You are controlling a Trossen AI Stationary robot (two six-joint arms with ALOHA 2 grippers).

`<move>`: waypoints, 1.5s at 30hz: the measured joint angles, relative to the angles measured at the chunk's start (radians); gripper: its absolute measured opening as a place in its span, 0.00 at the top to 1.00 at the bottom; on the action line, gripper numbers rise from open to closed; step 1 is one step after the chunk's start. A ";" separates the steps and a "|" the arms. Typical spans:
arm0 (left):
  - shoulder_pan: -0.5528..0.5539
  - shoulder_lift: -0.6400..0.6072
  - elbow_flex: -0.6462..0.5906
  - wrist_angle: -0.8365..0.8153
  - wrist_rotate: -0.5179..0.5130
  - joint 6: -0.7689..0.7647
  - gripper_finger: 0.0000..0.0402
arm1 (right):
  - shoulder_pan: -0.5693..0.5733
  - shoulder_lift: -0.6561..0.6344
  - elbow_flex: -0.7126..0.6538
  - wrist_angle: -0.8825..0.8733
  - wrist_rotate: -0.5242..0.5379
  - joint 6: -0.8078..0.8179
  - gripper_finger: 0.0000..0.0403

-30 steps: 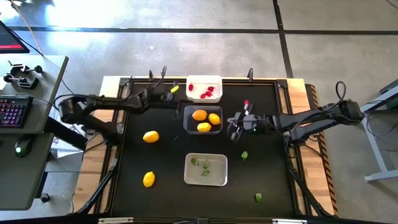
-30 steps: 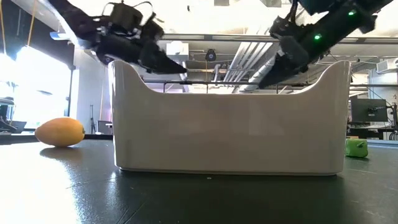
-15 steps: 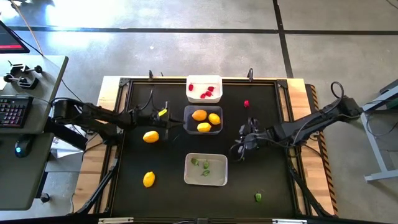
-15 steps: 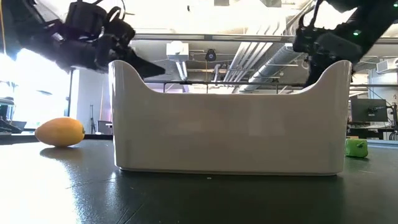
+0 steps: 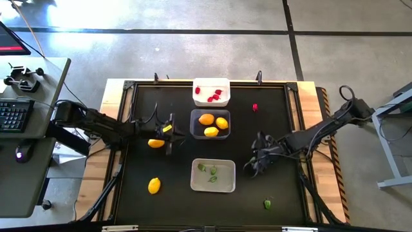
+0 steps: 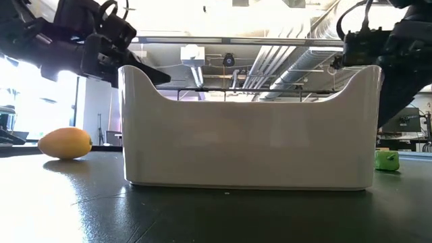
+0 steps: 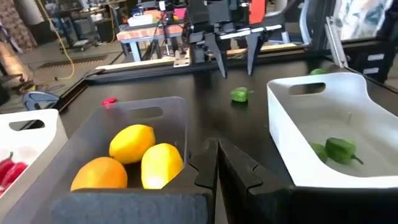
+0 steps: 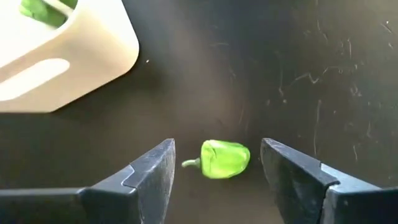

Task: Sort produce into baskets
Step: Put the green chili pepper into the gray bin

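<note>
From above, the right hand (image 5: 256, 165) is low over the black counter (image 5: 283, 116), to the right of the front tray (image 5: 213, 175), and it hides whatever lies under it. The right wrist view fills that gap: a small green pepper piece (image 8: 224, 159), glossy with a short stem, lies on the counter between the two wide-spread fingers (image 8: 152, 174), touching neither.

The left hand (image 5: 168, 132) sits beside a yellow lemon (image 5: 155, 143), just left of the grey middle tray (image 5: 210, 123). Its wrist view shows the two fingers (image 7: 239, 171) pressed together with nothing between them, and beyond them three lemons (image 7: 132, 143) in the grey tray, smooth yellow-orange ovals lying against each other.

The overhead view alone shows the whole spread: red pieces (image 5: 214, 96) in the white tray (image 5: 212, 91) at the back, green pieces (image 5: 212, 171) in the front tray, a loose red piece (image 5: 255, 107) to the right of the white tray, another lemon (image 5: 154, 185) front left, and a green piece (image 5: 267, 204) front right (well clear of any tray).

The low view is mostly filled by the front tray's wall (image 6: 250, 142), with a lemon (image 6: 65, 143) on one side and a green piece (image 6: 387, 159) on the other.
</note>
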 joint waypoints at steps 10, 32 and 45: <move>-0.029 0.000 0.000 -0.007 -0.047 0.015 1.00 | 0.024 0.120 0.000 0.001 0.012 -0.097 0.43; -0.029 0.000 0.001 -0.008 -0.047 0.016 1.00 | 0.024 0.207 0.013 0.058 -0.031 -0.215 0.75; -0.029 0.000 0.001 -0.013 -0.046 0.016 1.00 | 0.032 0.205 0.332 -0.075 0.049 -0.388 0.84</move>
